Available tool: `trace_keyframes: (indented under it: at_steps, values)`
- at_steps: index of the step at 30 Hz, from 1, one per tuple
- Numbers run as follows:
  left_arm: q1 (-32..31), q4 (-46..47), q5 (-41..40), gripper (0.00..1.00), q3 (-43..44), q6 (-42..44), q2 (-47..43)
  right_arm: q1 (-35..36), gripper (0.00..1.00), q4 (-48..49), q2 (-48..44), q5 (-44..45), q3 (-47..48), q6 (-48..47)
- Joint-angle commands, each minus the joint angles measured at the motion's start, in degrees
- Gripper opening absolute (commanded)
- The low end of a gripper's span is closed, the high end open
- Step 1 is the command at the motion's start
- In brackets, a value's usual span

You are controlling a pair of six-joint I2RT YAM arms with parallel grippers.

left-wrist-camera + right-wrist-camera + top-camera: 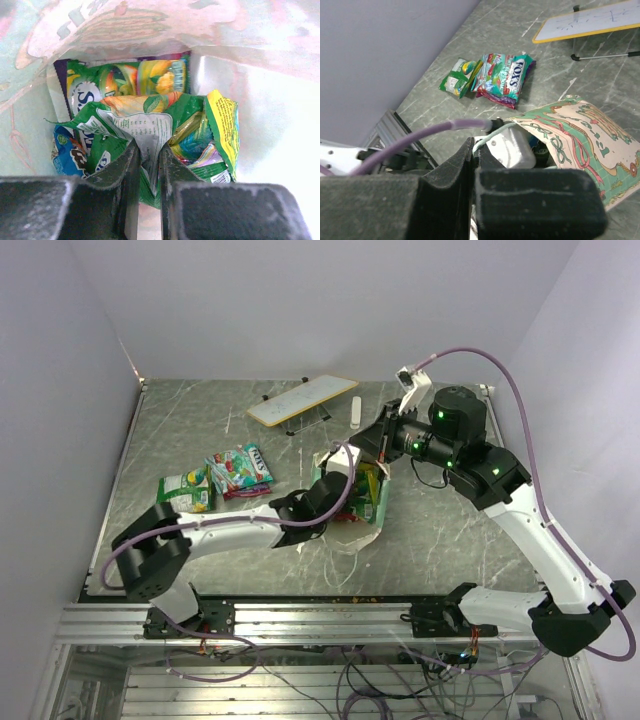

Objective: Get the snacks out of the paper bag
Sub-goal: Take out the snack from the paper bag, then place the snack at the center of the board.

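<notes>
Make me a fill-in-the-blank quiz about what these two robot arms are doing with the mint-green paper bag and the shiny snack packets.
1. The left gripper is ___ the mint-green paper gift bag, not outside it.
2. Its fingers pinch a crinkly foil packet coloured mostly ___.
3. The foil packets already out lie on the marbled grey table on the bag's ___ side, by the robot's reckoning.
4. The right gripper has its jaws ___.
Missing words: inside; green; left; shut.

L arm (235, 532) stretched fwd, L tool (149, 167) pinched nearly shut, R arm (545, 545) bent inward, R tool (472, 160) clamped shut
</notes>
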Motion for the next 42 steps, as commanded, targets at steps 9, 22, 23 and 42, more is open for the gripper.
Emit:
trace_keyframes:
  at_steps: [9,22,23,42]
  values:
    - [0.34,-11.88,19.99,0.07,4.19,3.35,-15.3,0.21,0.0,3.44,-3.32,5.57,-0.89,-2.39]
    - [0.5,-38.28,27.96,0.07,23.34,12.03,-30.87,0.14,0.0,4.22,-5.38,10.52,-2.51,-4.72]
    - [0.51,-40.86,25.36,0.07,26.05,12.17,-31.0,0.2,0.0,4.22,-5.44,10.85,-2.64,-4.82]
    - [39.65,-67.12,10.86,0.07,39.56,2.95,-9.36,0.2,0.0,-1.87,4.36,3.55,11.09,-8.6]
